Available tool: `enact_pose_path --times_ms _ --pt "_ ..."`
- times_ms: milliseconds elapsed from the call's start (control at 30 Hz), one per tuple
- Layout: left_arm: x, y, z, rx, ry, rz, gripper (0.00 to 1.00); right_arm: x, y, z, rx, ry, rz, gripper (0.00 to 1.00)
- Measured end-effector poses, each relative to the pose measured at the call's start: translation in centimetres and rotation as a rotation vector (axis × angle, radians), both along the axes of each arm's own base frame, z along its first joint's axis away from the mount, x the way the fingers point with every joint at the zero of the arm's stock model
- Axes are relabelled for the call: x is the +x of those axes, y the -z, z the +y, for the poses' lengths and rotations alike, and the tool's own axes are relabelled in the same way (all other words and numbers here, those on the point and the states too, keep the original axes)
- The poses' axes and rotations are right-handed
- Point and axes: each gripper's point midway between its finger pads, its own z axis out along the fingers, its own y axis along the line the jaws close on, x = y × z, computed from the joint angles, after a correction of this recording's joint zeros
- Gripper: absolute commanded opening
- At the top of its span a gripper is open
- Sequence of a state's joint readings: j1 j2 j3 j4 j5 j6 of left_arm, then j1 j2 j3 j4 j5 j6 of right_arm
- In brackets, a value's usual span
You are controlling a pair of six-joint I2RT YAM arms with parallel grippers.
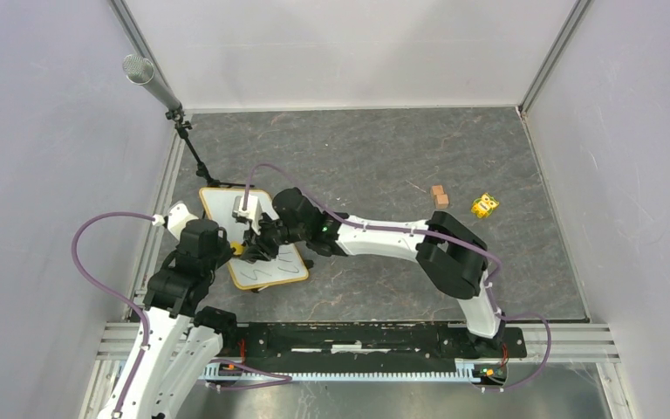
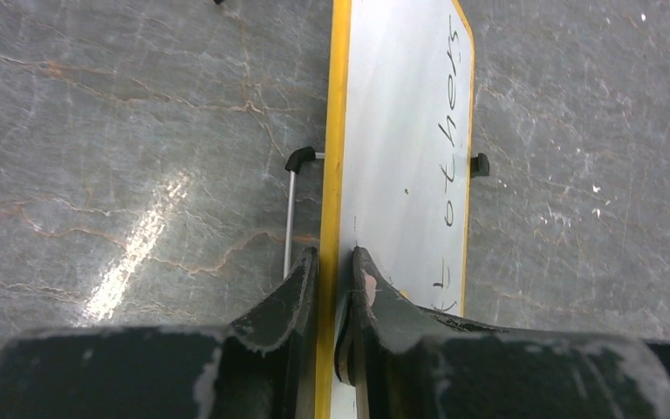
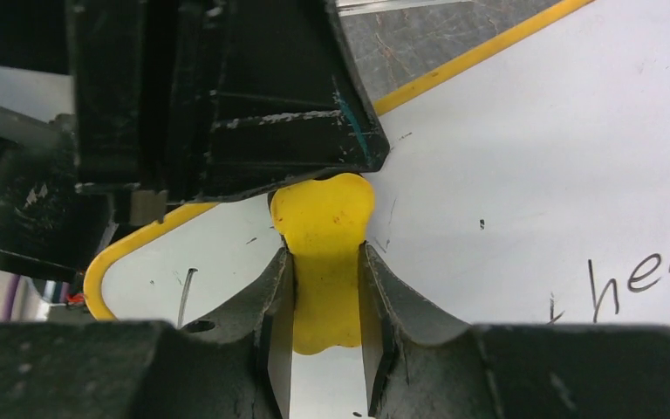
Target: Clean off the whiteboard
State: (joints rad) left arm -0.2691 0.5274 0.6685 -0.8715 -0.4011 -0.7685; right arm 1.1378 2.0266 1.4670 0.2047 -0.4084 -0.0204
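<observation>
The whiteboard [image 1: 270,266] with a yellow frame stands tilted on the table at the left. Black handwriting shows on it [image 2: 449,157], and on its near part in the top view. My left gripper [image 2: 336,262] is shut on the board's yellow edge [image 2: 338,131], one finger under it and one on top. My right gripper [image 3: 324,255] is shut on a yellow eraser [image 3: 323,253] and holds it on the white surface [image 3: 523,157] beside the left gripper. In the top view the right gripper [image 1: 257,243] is over the board's middle.
A small wooden block [image 1: 439,195] and a yellow toy [image 1: 484,205] lie at the right back. A microphone on a black stand [image 1: 194,148] rises behind the board. Grey walls enclose the table [image 1: 384,148].
</observation>
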Motion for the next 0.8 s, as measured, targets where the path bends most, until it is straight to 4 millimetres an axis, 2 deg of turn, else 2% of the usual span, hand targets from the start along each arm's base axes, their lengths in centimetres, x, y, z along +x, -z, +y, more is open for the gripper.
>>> enact_pose_path --times_ms 267,500,600,800 --pt "0.3 -0.2 0.4 0.015 -0.022 -0.014 0.02 2.4 0.6 0.2 0.020 0.013 0.137 0.12" --pt "0.3 -0.3 0.2 0.005 -0.011 -0.016 0.02 7.6 3.1 -0.1 0.019 0.151 0.141 0.12" --pt "0.3 -0.3 0.2 0.004 -0.010 -0.019 0.02 9.8 3.5 0.5 0.021 0.203 0.137 0.12" --pt "0.3 -0.4 0.1 0.000 -0.008 -0.025 0.02 10.8 3.6 1.0 0.015 0.237 0.140 0.12"
